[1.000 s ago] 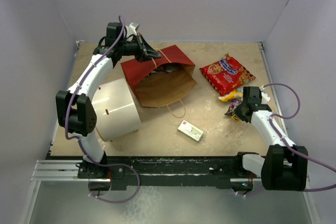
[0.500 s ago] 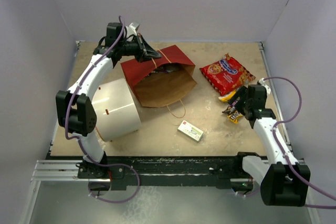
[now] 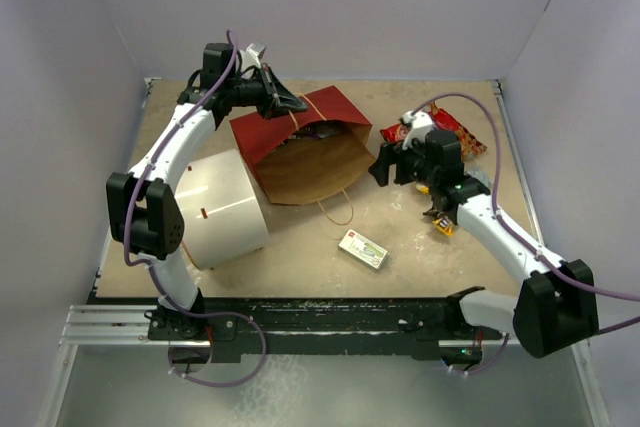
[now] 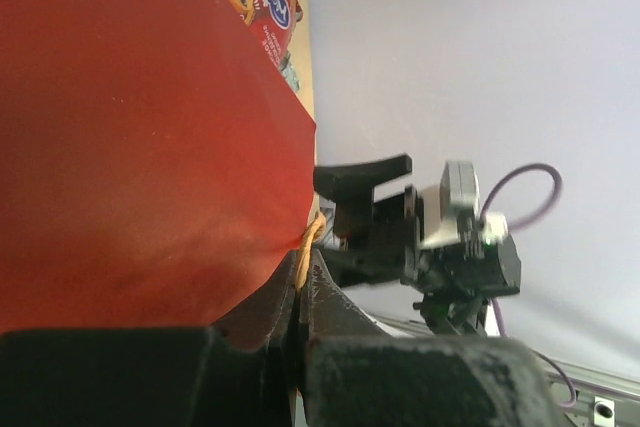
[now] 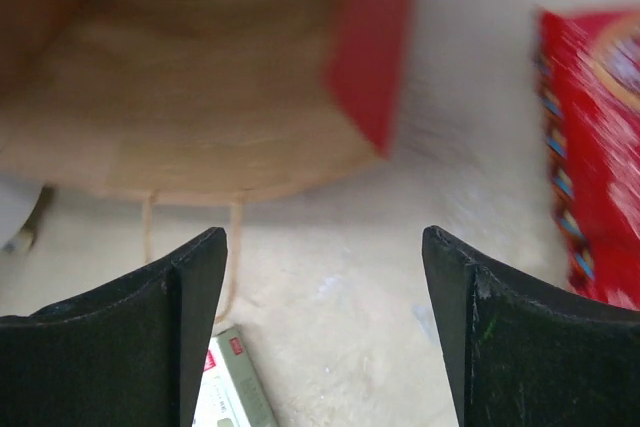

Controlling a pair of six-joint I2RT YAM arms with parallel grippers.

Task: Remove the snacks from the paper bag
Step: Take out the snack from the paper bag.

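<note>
White cylinder [image 3: 225, 209] lies on its side at the left of the table [image 3: 400, 222]. Your left arm rises past it, bends at the elbow and reaches toward the far side. The left gripper [image 3: 288, 104] is pinched tight on the upper cord handle of the paper bag [image 3: 310, 162], which lies with its mouth toward you and a few snacks [image 3: 318, 132] deep inside. Your right arm stretches diagonally from its base. The right gripper [image 3: 383, 167] hovers beside the bag's mouth, fingers spread wide, nothing between them. Behind that arm lies the red cookie bag [image 3: 468, 134]; small packets [image 3: 441, 220] sit under the forearm.
</note>
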